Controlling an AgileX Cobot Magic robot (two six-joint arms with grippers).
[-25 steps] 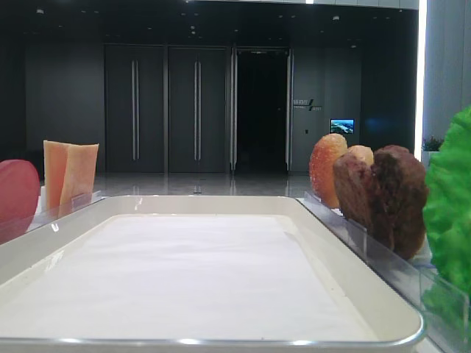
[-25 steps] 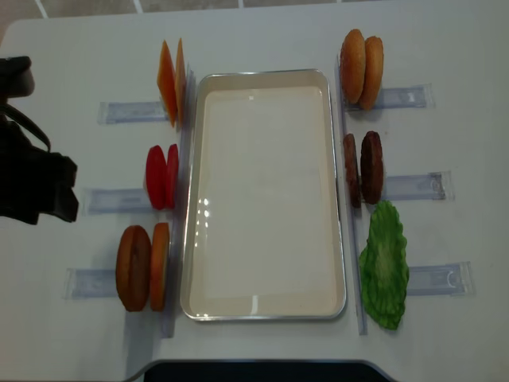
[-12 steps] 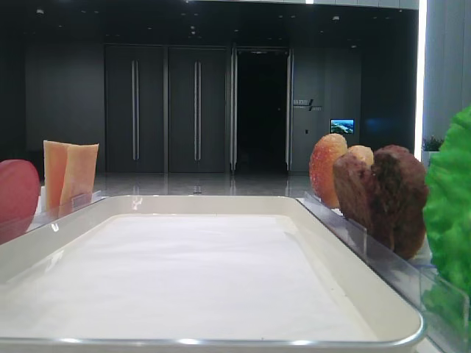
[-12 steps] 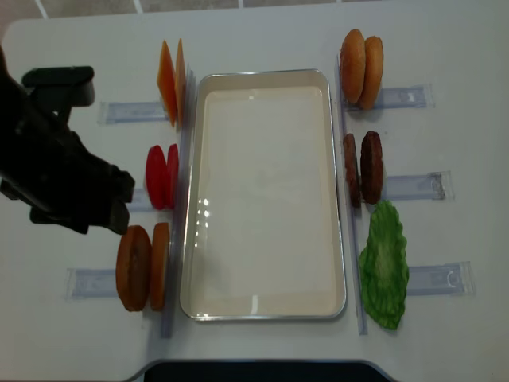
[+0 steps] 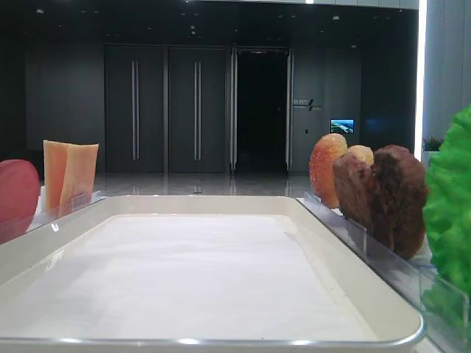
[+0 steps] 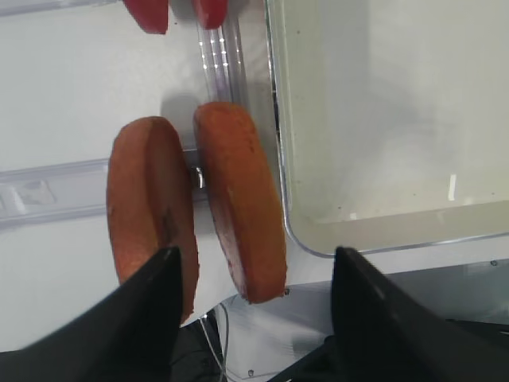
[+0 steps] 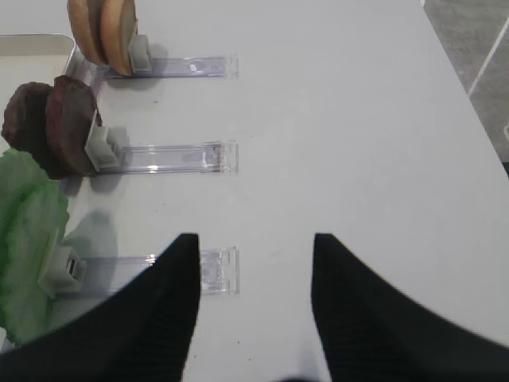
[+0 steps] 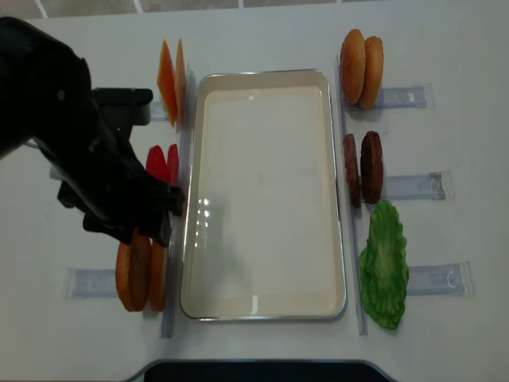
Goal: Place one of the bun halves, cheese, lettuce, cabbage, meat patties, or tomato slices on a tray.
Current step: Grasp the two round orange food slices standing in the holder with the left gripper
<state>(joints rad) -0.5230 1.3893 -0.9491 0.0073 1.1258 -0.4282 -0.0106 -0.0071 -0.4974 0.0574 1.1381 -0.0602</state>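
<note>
The cream tray lies empty in the middle of the table. My left gripper hangs open above two bun halves standing on edge in a clear holder just left of the tray; its fingers straddle only the right one and touch neither. From above, the left arm covers part of the tomato slices and the tops of those bun halves. Cheese stands at far left. On the right are more bun halves, meat patties and lettuce. My right gripper is open over bare table.
Clear plastic holders run outward from each food pair on both sides of the tray. The table's near edge shows at the bottom of the left wrist view. The floor shows past the table's right edge.
My left arm has swung in from the table's left edge toward the tray and now hangs over the tomato slices and the near-left bun halves. The food has not moved.
</note>
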